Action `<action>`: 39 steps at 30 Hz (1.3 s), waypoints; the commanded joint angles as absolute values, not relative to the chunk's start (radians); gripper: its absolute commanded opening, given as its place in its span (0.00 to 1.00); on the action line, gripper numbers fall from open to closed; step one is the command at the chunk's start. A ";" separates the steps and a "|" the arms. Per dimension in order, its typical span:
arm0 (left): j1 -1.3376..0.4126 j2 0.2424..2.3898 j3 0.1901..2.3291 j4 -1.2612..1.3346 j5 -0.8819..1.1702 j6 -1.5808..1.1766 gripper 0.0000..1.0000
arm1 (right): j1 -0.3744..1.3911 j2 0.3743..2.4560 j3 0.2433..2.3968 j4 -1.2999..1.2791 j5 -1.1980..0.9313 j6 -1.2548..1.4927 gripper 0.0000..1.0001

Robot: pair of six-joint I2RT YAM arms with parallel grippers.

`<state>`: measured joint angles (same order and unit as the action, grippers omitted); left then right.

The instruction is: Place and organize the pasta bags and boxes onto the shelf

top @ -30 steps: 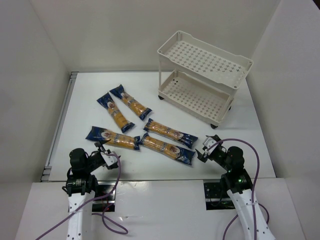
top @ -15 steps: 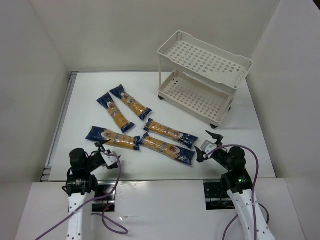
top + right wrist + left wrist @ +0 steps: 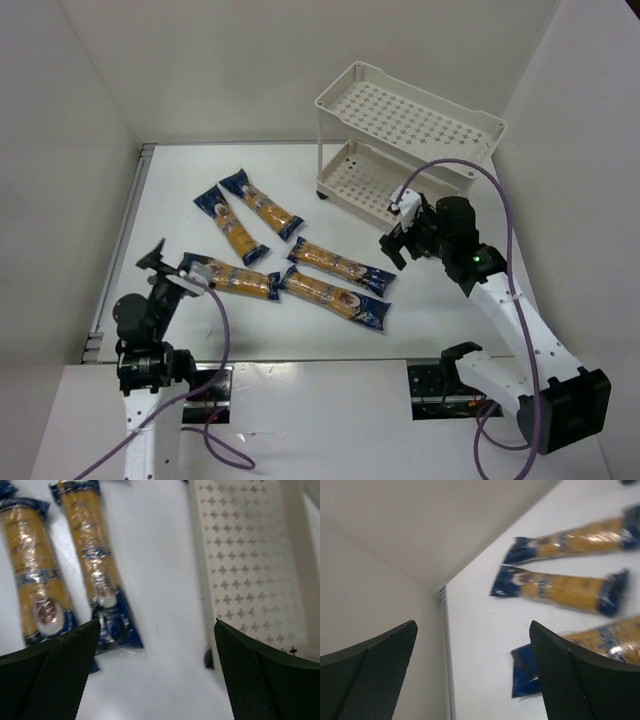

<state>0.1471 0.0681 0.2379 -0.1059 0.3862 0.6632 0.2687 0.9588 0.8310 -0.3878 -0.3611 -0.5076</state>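
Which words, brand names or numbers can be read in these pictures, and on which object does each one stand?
No text is readable anywhere.
Pasta packets: printed labels and a round emblem near the blue ends, too small or blurred to read in every view.
Shelf: only cross-shaped holes, no writing.

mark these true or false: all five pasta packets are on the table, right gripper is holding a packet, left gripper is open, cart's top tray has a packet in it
1. All five pasta packets lie on the table. True.
2. The right gripper holds a packet. False: it is open and empty, between the packets and the cart.
3. The left gripper is open. True.
4. The cart's top tray has a packet in it. False: it is bare.
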 commanded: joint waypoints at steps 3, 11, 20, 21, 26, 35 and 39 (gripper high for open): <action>0.143 0.407 0.642 -0.248 -0.059 0.376 1.00 | 0.486 1.020 0.931 -0.524 -0.222 -0.360 0.99; 0.152 0.785 1.001 -0.604 -0.077 0.143 1.00 | 0.679 1.181 1.021 -0.568 -0.213 -0.241 0.99; 0.161 1.069 1.049 -0.732 0.020 0.244 1.00 | 0.782 1.527 1.170 -0.611 -0.055 -0.264 0.99; 0.161 1.101 1.049 -0.732 0.020 0.262 1.00 | 0.782 1.548 1.180 -0.600 -0.055 -0.278 0.99; 0.161 1.170 1.069 -0.775 0.066 0.285 1.00 | 0.692 1.687 1.275 -0.548 -0.055 -0.278 0.99; 0.161 1.221 1.078 -0.755 0.066 0.285 1.00 | 0.673 1.842 1.290 -0.517 -0.181 -0.391 0.99; 0.161 1.244 1.088 -0.746 0.055 0.285 1.00 | 0.673 1.902 1.278 -0.483 -0.181 -0.407 0.99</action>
